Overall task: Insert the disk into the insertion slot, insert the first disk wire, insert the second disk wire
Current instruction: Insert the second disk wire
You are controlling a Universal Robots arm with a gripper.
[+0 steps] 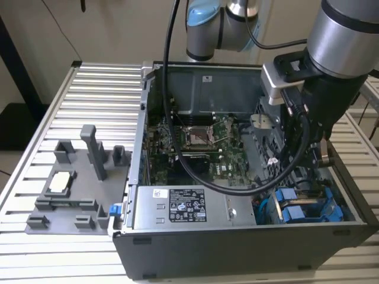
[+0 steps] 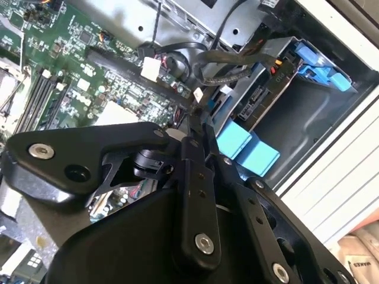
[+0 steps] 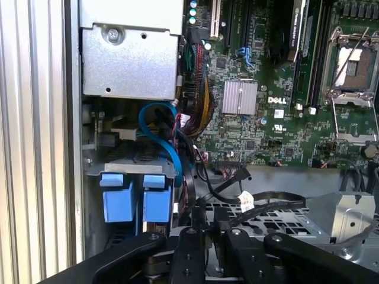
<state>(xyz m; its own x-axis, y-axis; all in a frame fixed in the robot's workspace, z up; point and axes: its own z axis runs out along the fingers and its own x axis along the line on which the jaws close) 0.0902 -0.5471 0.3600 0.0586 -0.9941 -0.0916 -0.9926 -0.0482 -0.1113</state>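
The disk sits in the insertion slot (image 3: 127, 168) at the case's front corner. Its blue bracket tabs (image 3: 139, 198) stick out of that grey bay and are also seen as blue tabs (image 2: 246, 148) and blue tabs (image 1: 296, 210). My gripper (image 2: 196, 112) hangs inside the case beside the disk, over the perforated cage (image 3: 266, 216). Its fingers (image 3: 204, 222) are pressed together on a black disk wire (image 3: 260, 207) carrying a white tag (image 3: 246, 201). In the exterior view the arm's wrist (image 1: 314, 118) hides the fingertips.
The motherboard (image 1: 201, 148) with its square socket fills the case floor. A grey box with a white sticker (image 1: 186, 207) lies along the front wall. Blue and coloured cable bundles (image 3: 177, 118) crowd the space by the disk. A grey fixture plate (image 1: 71, 189) lies on the slatted table.
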